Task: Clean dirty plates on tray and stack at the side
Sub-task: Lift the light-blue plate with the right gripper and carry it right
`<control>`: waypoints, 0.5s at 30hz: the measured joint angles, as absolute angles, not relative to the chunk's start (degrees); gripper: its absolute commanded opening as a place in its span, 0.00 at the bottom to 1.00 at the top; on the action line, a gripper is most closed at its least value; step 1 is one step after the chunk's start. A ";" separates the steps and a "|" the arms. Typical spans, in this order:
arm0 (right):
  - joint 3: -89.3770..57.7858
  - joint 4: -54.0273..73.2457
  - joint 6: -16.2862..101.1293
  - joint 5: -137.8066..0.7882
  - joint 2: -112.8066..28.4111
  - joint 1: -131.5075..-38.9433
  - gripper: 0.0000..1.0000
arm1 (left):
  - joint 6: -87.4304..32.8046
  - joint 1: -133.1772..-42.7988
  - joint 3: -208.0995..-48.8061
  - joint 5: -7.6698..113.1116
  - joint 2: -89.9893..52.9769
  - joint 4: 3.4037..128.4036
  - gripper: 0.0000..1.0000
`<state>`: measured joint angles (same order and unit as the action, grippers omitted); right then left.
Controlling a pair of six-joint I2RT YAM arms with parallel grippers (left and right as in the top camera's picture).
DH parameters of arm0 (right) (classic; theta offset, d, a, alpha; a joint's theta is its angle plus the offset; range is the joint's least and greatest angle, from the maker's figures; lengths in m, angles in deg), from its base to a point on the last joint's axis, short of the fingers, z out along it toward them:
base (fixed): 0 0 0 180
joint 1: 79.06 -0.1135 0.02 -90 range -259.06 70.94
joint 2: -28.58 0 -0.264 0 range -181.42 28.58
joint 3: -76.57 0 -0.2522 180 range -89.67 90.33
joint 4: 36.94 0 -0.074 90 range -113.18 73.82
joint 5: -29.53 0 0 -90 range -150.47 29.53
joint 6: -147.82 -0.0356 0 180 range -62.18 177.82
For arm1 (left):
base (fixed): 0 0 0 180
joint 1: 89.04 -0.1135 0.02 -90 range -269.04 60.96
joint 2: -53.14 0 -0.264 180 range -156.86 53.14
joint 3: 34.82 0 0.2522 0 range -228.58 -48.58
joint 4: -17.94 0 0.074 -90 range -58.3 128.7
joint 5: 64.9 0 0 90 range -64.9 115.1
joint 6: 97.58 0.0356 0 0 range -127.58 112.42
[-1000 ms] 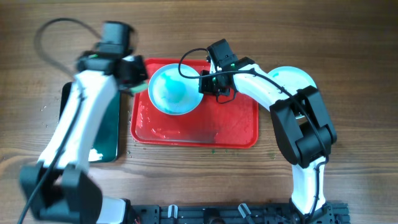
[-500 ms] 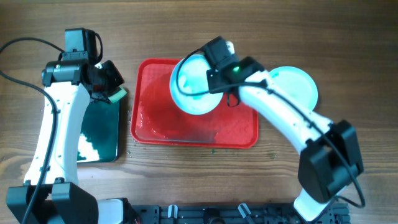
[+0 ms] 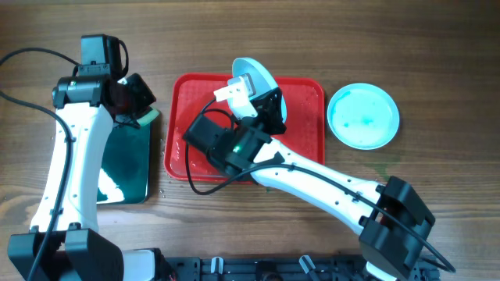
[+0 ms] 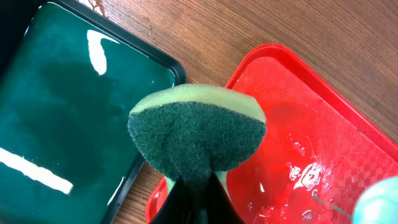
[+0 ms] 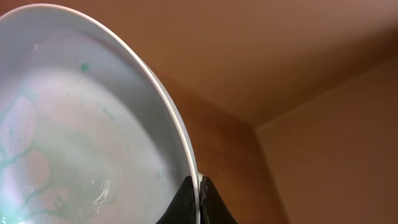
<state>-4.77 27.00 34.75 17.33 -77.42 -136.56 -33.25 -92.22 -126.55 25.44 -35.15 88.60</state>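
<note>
My right gripper [image 3: 268, 100] is shut on the rim of a light blue plate [image 3: 256, 76] and holds it tilted on edge above the back of the wet red tray [image 3: 301, 148]. In the right wrist view the plate [image 5: 81, 124] shows green smears, with the jaws [image 5: 199, 190] pinching its rim. My left gripper [image 3: 134, 100] is shut on a green sponge [image 3: 149, 119] over the gap between the dark green tray [image 3: 125, 168] and the red tray. In the left wrist view the sponge [image 4: 196, 134] hides most of the fingers [image 4: 199, 196]. A second light blue plate [image 3: 363, 115] lies flat on the table to the right.
The right arm's forearm [image 3: 312, 178] lies across the front of the red tray. The dark green tray [image 4: 62, 112] holds glossy liquid. The red tray [image 4: 305, 143] is wet with droplets. Bare wood table surrounds the trays.
The right arm has lifted the plate off the red tray and tipped it on edge, with its forearm swung across the tray. The left gripper drew back left with the sponge, then stayed still.
</note>
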 measured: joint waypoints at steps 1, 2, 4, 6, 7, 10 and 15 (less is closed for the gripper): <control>-4.77 27.00 34.77 19.37 -77.42 -136.84 0.04 | -33.25 -92.22 -126.55 25.44 -35.15 88.60 0.04; -4.77 27.00 34.82 20.72 -77.42 -136.99 0.04 | -33.25 -92.22 -126.55 25.44 -35.15 88.60 0.04; -4.77 27.00 34.97 22.16 -77.42 -137.06 0.04 | -33.25 -92.22 -126.55 25.44 -35.15 88.60 0.04; -4.77 27.00 34.95 22.91 -77.42 -137.06 0.04 | -33.29 -92.22 -126.55 25.44 -35.15 88.60 0.04; -4.77 27.04 34.95 22.71 -77.42 -137.06 0.04 | -33.47 -92.22 -126.55 25.44 -35.15 88.60 0.04; -4.77 28.13 34.92 15.63 -77.42 -136.69 0.04 | -34.08 -92.22 -126.55 25.44 -35.15 88.60 0.04; -4.77 28.50 34.90 -8.11 -75.13 -129.63 0.04 | -34.21 -92.22 -126.55 25.44 -35.15 88.49 0.04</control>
